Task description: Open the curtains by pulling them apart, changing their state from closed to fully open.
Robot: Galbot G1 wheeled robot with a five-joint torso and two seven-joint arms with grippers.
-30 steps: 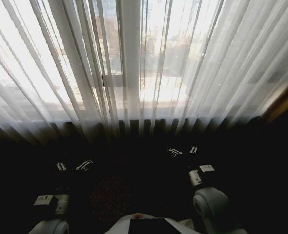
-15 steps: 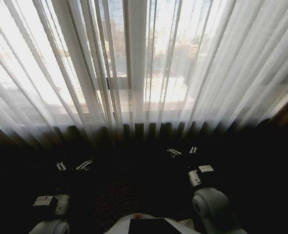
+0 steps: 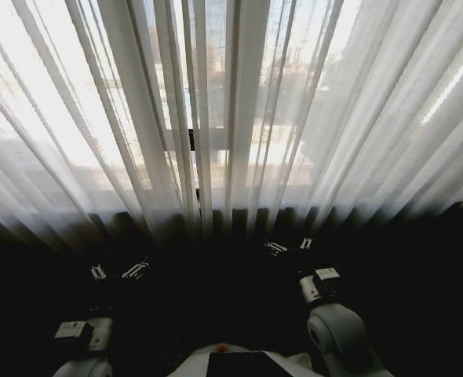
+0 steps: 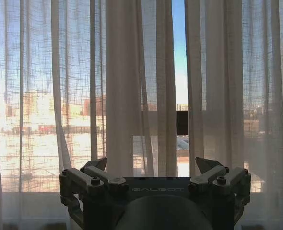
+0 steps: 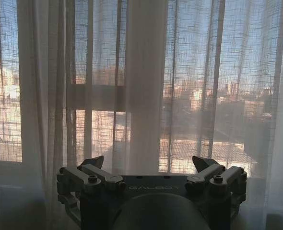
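Curtains: the curtains (image 3: 239,110) hang drawn across the whole window ahead of the robot; sheer white, long vertical pleats; daylight and city buildings show through the weave
Meeting edges: in the left wrist view the curtains (image 4: 122,86) leave a narrow slit of bare sky and dark frame between two thick folds, just above and between the pincer's fingers; in the right wrist view the curtains (image 5: 144,81) show one dense fold straight ahead, thinner cloth on both sides
Left pincer: left pincer (image 3: 118,270) low and left of centre, short of the cloth; fingers spread wide, gripping nothing; same in its own view (image 4: 151,165), touching no fabric
Right pincer: right pincer (image 3: 289,246) low and right of centre, nearer the hem than the left; fingers spread wide (image 5: 148,164), empty
Open room: dark unlit gap between both pincers and the curtain hem; the two pincers well apart from each other
Surroundings: window frame bar (image 3: 191,140) dark behind the central pleats; sill band dark below the hem; robot torso at the lower edge of the head view
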